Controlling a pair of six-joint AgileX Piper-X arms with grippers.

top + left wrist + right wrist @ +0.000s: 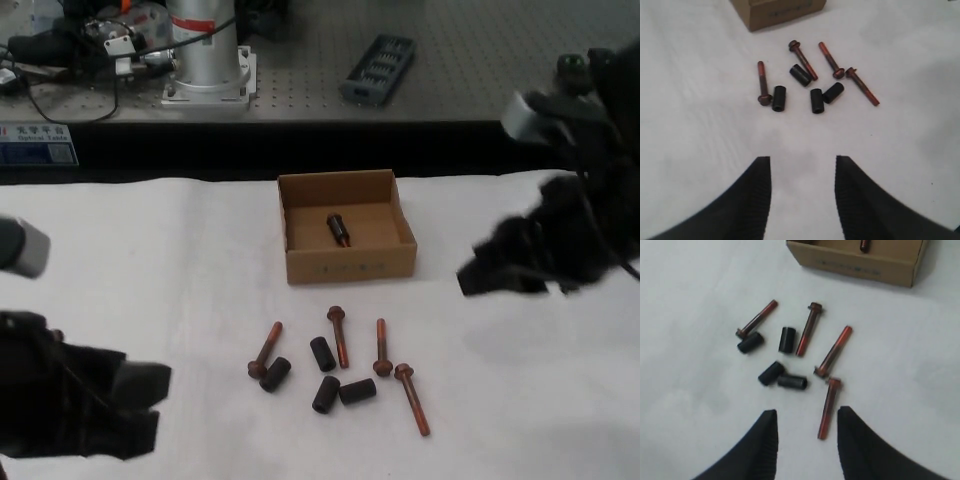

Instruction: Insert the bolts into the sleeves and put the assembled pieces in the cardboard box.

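Cardboard box [348,262] holds one assembled piece [337,228]; loose bolts [340,335] and sleeves [322,353] lie toward the table's [150,260] front edge. Left gripper [802,200] and right gripper [807,445] gape empty, so grasping a fresh pair likely comes next.

No print is legible: the blue label [37,143] and marks on the cardboard box [350,266] are too small.

- Box [350,265]: brown cardboard, open at the top.
- Assembled piece [338,228]: a bolt in a black sleeve, lying flat near the box's middle.
- Bolts [339,336]: four, copper-red, lying loose at 6 o'clock from the box. One [411,398] lies outermost at 4 o'clock of the cluster.
- Sleeves [322,353]: four short black tubes on their sides among the bolts. One [275,374] lies just beside the 9 o'clock bolt's head.
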